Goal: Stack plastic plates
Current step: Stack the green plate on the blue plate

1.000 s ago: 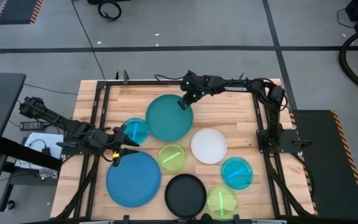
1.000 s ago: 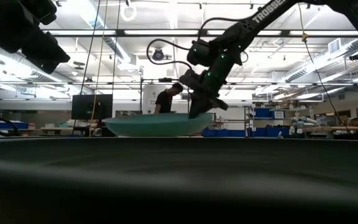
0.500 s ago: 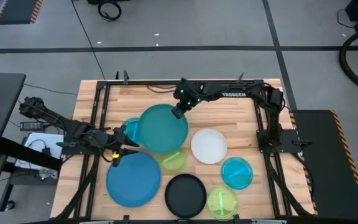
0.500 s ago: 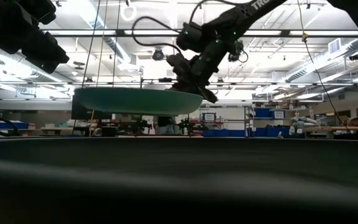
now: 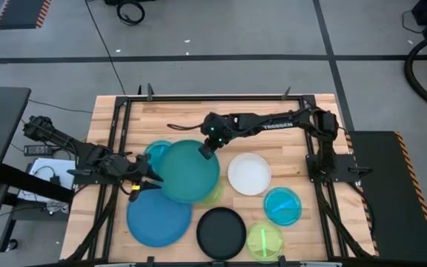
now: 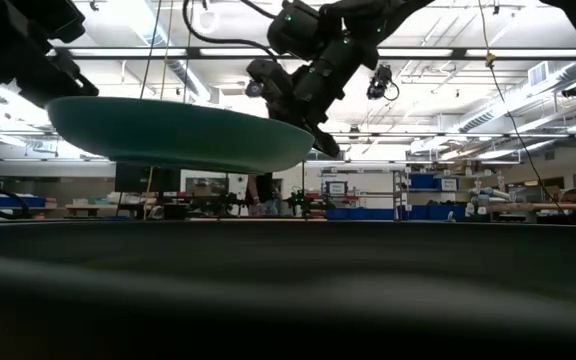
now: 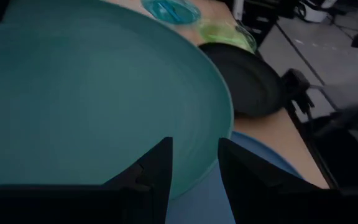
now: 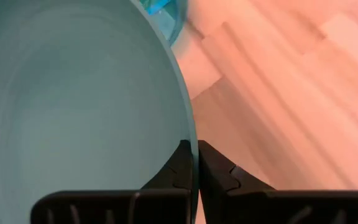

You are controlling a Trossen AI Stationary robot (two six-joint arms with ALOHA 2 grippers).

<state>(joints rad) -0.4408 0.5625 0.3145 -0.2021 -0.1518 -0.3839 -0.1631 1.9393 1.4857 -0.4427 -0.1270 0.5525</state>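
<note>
Teal plate (image 5: 187,171) hangs in the air above the table (image 5: 273,126), pinched at its far rim by the right gripper (image 5: 207,145); in the right wrist view the two fingers (image 8: 182,168) are closed almost together on the thin edge, one on each face; the plate partly covers a cyan plate (image 5: 154,150) and a green plate (image 5: 213,194), and its near edge overlaps the blue plate (image 5: 158,215), which lies on the table at the near left; from table level the teal plate (image 6: 178,133) rides well clear of the surface, tilted a little; it looks light and stiff, holding its shape from a single rim pinch, but smooth plastic held so far off-centre may well swing or slip, so a firm bite well onto the rim seems wise; the left gripper (image 5: 145,174) waits just beside the plate's left edge, its fingers (image 7: 157,171) parted and holding nothing; the white plate (image 5: 249,173), black plate (image 5: 221,231), a second cyan (image 5: 282,205) and a second green (image 5: 264,241) lie apart, unstacked
</note>
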